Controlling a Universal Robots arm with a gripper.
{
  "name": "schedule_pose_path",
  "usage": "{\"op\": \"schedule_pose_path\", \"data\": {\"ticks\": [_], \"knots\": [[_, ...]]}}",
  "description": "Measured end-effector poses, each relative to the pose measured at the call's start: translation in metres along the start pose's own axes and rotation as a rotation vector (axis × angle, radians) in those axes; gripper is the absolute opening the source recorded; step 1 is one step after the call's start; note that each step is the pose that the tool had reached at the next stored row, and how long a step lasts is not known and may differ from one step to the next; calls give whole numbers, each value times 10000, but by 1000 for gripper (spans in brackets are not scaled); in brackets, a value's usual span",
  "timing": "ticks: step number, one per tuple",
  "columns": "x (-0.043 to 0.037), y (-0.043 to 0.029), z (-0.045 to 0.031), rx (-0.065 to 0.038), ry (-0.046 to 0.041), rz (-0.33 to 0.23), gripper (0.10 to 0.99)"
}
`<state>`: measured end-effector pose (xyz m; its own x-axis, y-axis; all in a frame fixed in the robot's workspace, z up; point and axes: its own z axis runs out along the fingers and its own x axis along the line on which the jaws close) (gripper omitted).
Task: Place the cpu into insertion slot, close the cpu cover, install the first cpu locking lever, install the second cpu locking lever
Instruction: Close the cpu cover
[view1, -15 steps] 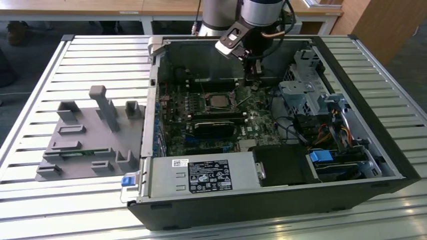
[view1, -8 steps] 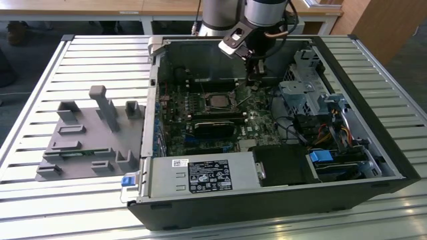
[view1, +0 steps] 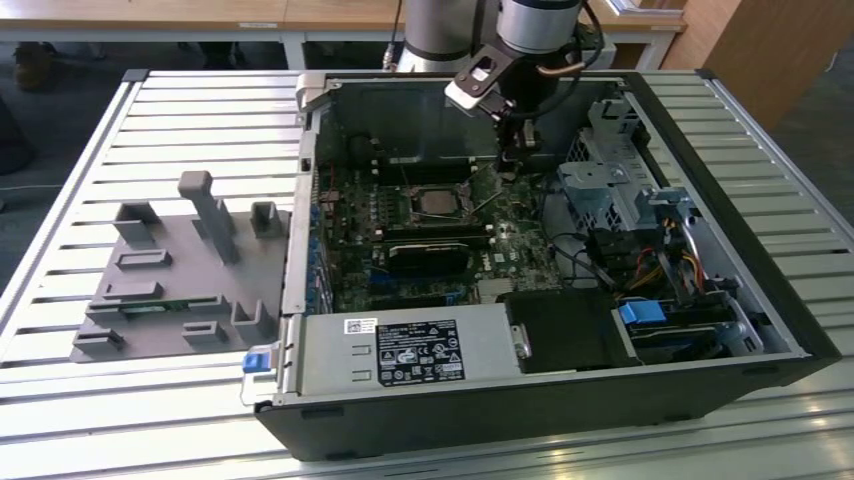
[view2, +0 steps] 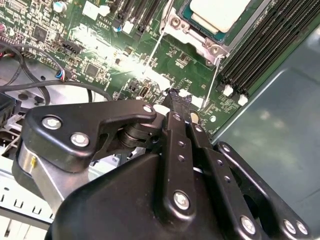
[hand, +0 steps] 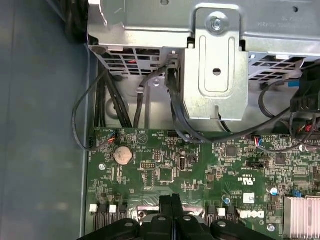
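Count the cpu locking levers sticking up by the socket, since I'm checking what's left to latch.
2, both in the second wrist view: one lever rises beside the cpu cover on its open-board side, the other lever at the cover's corner next to the memory slots.

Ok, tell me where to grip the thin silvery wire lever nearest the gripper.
Probably take the thin silvery wire lever near its free end, by the black gripper, pinching across the rod from above. Its other end sits at the silvery socket frame, where room looks tight.

Open room above the insertion slot (view1: 415, 204) — memory slots beside.
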<state>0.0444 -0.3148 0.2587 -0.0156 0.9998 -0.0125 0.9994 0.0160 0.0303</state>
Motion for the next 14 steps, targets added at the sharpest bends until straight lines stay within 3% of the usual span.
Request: {"op": "schedule_pose_path", "data": {"ticks": [14], "knots": [[31,114,42,75,-29,-1,118]]}}
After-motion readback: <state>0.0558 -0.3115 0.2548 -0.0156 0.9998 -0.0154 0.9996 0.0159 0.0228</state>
